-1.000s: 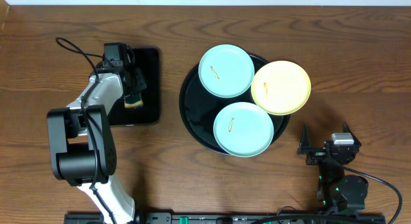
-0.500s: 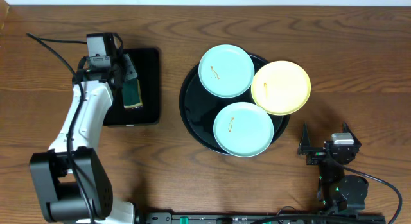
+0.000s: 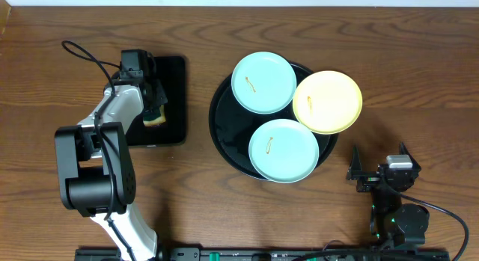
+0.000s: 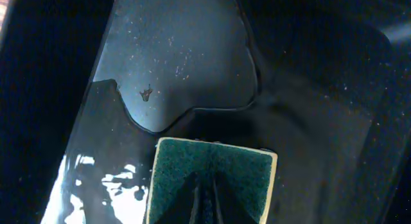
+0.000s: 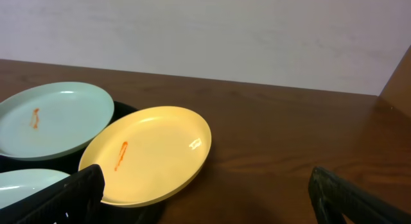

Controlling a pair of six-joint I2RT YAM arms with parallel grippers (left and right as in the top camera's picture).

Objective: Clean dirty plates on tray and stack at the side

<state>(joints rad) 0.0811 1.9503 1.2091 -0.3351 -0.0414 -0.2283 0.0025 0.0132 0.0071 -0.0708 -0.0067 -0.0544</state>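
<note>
Plates (image 3: 284, 149) lie well to the right of my left claw (image 3: 155, 105), which hangs over one green sponge (image 4: 209, 179) on the rectangular tray (image 3: 176, 81); clamped or not, I cannot tell. Two are pale blue; with one yellow plate (image 3: 327, 102) they crowd one round tray (image 3: 228, 126), nearer my right claw (image 5: 205, 176), its fingers apart.

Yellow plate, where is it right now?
In the overhead view, the yellow plate sits right of centre, overhanging the right rim of the tray, next to the upper blue plate and the lower blue plate.
</note>
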